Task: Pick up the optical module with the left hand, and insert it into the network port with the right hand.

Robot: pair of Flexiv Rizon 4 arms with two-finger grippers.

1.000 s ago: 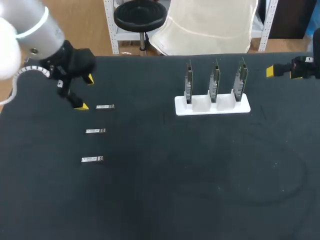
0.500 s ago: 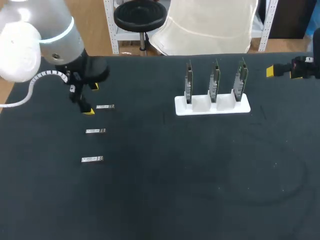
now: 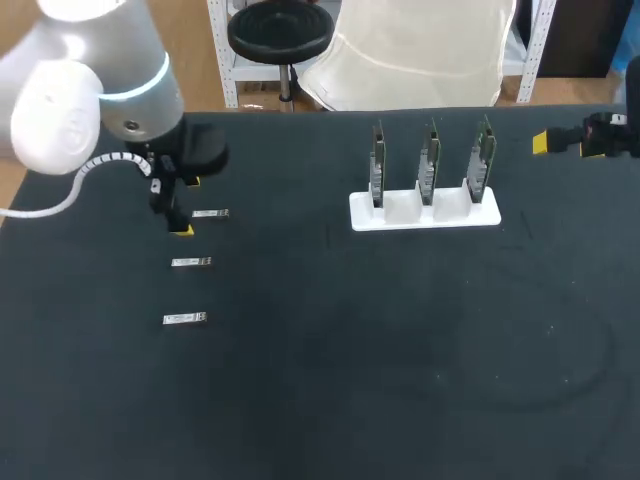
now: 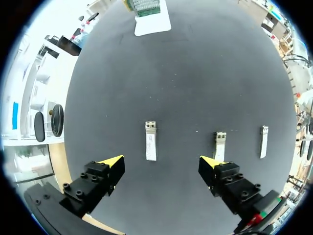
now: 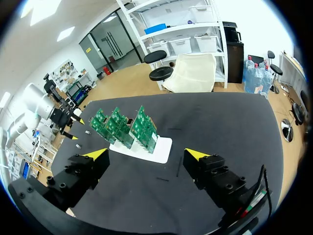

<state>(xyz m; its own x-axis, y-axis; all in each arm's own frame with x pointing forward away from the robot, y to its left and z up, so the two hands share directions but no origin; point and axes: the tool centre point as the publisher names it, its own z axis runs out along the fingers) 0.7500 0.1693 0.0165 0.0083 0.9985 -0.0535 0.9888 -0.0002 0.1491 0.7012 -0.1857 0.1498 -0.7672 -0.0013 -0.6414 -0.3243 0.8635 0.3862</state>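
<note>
Just ahead of the left hand (image 4: 161, 160), spread wide and empty, optical module (image 4: 151, 142) lying flat, in line with the gap, untouched

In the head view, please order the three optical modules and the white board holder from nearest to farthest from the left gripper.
1. Rear optical module, just beside the left gripper.
2. Middle optical module, next in the row.
3. Front optical module, at the row's front end.
4. White board holder, across on the right.

A plain black table (image 3: 400, 380) is seen, with silver optical modules (image 3: 190, 262) at nine o'clock. Green boards (image 3: 429, 160) are held in a white stand (image 3: 425, 218) at one o'clock. The black left gripper (image 4: 161, 161) is tipped yellow.
</note>
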